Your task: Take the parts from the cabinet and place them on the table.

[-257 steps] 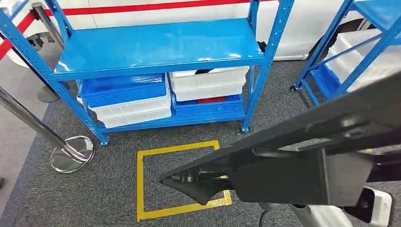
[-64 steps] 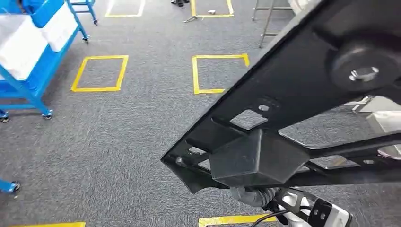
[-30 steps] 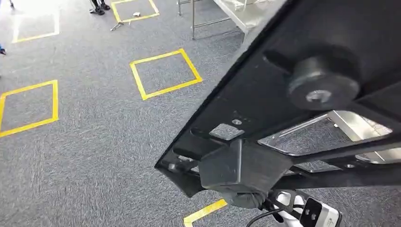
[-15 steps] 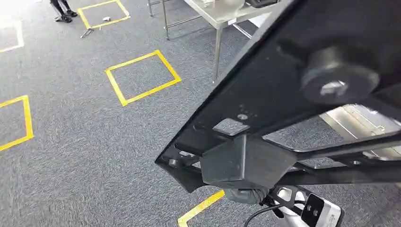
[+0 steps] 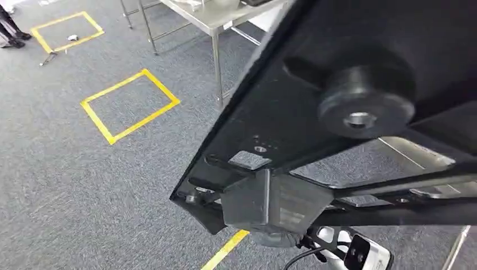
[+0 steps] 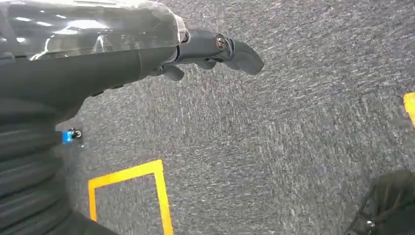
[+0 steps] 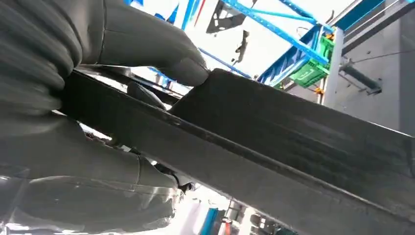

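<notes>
A large black frame-like part (image 5: 337,73) with a round boss and cut-out openings fills the right side of the head view, held out in front of me above the carpet. My right hand (image 5: 274,236) grips it from below at its near edge. In the right wrist view the thumb (image 7: 147,46) presses on top of the part (image 7: 293,147) and the fingers (image 7: 98,161) wrap beneath it. A steel table (image 5: 191,14) stands ahead at the top of the head view. My left hand (image 6: 161,54) hangs over the carpet, fingers stretched out, holding nothing.
The table's leg (image 5: 216,62) stands on grey carpet. A second steel surface (image 5: 416,154) shows through the part's openings. A yellow tape square (image 5: 129,104) marks the floor to the left, and another lies farther back near a person's feet (image 5: 8,31). Blue racks (image 7: 293,44) stand behind.
The whole picture has shifted: the camera turned away from the blue cabinet, and the steel table now sits closer and more central. The black part stays in my right hand's grip.
</notes>
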`<act>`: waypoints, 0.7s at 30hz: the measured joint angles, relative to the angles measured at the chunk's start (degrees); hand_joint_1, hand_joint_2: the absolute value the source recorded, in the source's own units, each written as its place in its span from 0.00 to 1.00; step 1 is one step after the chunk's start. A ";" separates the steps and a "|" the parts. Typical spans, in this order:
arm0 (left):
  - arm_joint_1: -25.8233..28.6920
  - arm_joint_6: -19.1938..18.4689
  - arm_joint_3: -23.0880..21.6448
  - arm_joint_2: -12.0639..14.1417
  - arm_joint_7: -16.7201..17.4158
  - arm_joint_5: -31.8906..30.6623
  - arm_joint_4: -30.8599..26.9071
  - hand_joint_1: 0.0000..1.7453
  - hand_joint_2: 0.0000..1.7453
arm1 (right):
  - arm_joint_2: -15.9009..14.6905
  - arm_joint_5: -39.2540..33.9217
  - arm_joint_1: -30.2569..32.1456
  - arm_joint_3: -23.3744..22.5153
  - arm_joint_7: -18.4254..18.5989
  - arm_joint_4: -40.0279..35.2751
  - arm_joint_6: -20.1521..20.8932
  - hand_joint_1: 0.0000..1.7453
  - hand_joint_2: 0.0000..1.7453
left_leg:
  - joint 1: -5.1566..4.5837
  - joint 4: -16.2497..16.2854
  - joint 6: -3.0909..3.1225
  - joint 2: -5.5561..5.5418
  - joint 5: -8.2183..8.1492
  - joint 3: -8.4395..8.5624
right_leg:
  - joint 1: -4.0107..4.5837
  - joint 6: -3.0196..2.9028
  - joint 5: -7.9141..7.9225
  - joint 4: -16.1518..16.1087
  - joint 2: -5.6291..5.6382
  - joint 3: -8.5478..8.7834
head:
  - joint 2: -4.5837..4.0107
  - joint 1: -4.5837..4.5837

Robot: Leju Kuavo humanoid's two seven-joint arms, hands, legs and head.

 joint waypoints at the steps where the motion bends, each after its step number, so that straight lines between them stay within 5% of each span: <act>1: -0.08 0.02 0.11 -0.02 -0.11 0.00 0.00 0.00 1.00 | 0.00 0.04 -0.01 0.07 -0.02 0.00 -0.02 0.97 1.00 | 0.07 -0.37 0.48 0.51 0.26 0.09 | 0.20 0.50 0.09 -0.13 0.53 -0.14 | 0.00 0.00; 3: -0.15 0.04 0.42 -0.13 -0.24 0.00 -0.02 0.00 1.00 | -0.02 0.15 -0.12 0.17 -0.04 -0.02 -0.11 0.97 1.00 | 0.27 -1.20 1.30 1.65 0.76 0.40 | 0.36 0.67 -1.78 2.22 -4.24 -0.99 | 0.00 0.02; 4: 0.01 0.06 0.65 -0.13 -0.28 0.00 -0.02 0.00 1.00 | 0.00 0.17 -0.22 0.26 -0.04 0.00 -0.18 0.97 1.00 | 0.15 -1.20 1.45 2.28 0.76 0.37 | 0.26 0.88 -4.14 6.24 -5.62 -2.95 | 0.00 0.02; 6: 0.33 0.04 1.12 -0.13 -0.26 0.00 -0.02 0.00 1.00 | 0.00 0.17 -0.13 0.35 -0.04 0.11 -0.28 0.97 1.00 | 0.08 -1.18 1.54 3.56 0.62 0.36 | 0.02 1.19 -7.76 15.11 -6.27 -7.28 | 0.00 0.02; 7: 0.41 0.04 1.25 -0.13 -0.28 0.00 -0.02 0.00 1.00 | 0.00 0.22 -0.11 0.39 -0.04 0.31 -0.31 0.97 1.00 | 0.08 -1.17 1.51 4.25 0.54 0.36 | -0.03 1.31 -7.98 17.50 -6.38 -8.57 | 0.00 0.02; 8: 0.42 0.04 1.29 -0.13 -0.28 0.00 -0.02 0.00 1.00 | 0.00 0.22 -0.09 0.42 -0.04 0.42 -0.33 0.97 1.00 | 0.08 -1.17 1.46 4.83 0.44 0.44 | -0.12 1.39 -6.90 16.87 -6.46 -8.33 | 0.00 0.02; 10: 0.34 0.05 1.31 -0.17 -0.28 0.00 -0.02 0.00 1.00 | 0.00 0.22 -0.11 0.48 -0.04 0.46 -0.33 0.97 1.00 | 0.09 -1.17 1.27 5.99 0.14 0.81 | -0.18 1.22 -2.24 8.47 -7.16 -3.97 | 0.00 0.02; 11: 0.33 0.04 1.31 -0.22 -0.30 0.00 -0.02 0.00 1.00 | 0.00 0.22 -0.16 0.48 -0.06 0.46 -0.33 0.97 1.00 | 0.08 -1.17 1.03 6.48 -0.06 1.14 | -0.08 0.95 0.01 2.86 -8.73 -0.92 | 0.00 0.02; 12: 0.35 0.00 1.33 -0.22 -0.39 0.00 -0.02 0.00 1.00 | 0.00 0.28 -0.26 0.48 -0.09 0.46 -0.33 0.97 1.00 | -0.14 -1.17 0.72 6.88 -0.27 1.33 | 0.56 0.53 -0.62 -0.20 -12.35 0.62 | 0.00 0.02; 16: 0.28 -1.07 1.46 -0.26 -1.44 -0.02 -0.02 0.00 1.00 | 0.02 0.52 -0.45 0.50 -0.17 0.46 -0.33 0.97 1.00 | -0.41 -1.30 -0.44 9.18 -0.78 1.79 | 1.14 -0.46 -0.35 -0.37 -9.49 0.08 | 0.00 0.00; 17: 0.09 -1.33 1.51 -0.24 -1.62 0.00 -0.02 0.00 1.00 | 0.04 0.44 -0.58 0.50 -0.20 0.41 -0.26 0.97 1.00 | -0.15 -0.97 -0.91 8.93 -1.37 1.71 | 0.35 -0.98 0.03 -0.96 -8.66 0.57 | 0.00 0.00; 19: -0.05 -1.61 1.64 -0.20 -2.03 0.00 -0.02 0.00 1.00 | 0.24 -0.11 -1.53 0.48 -0.22 0.46 0.35 0.97 1.00 | 0.09 3.82 -1.15 4.39 -4.21 -0.08 | 0.38 -1.52 0.01 -1.07 -7.62 0.71 | 0.00 0.00; 21: 0.08 -2.10 1.70 -0.13 -2.31 0.00 -0.02 0.00 1.00 | 0.66 -0.92 -2.30 0.46 -0.09 0.46 1.03 0.97 1.00 | 0.10 13.35 -1.32 3.26 -8.33 -4.91 | 0.46 -1.85 -0.06 -1.00 -6.18 0.77 | 0.00 0.00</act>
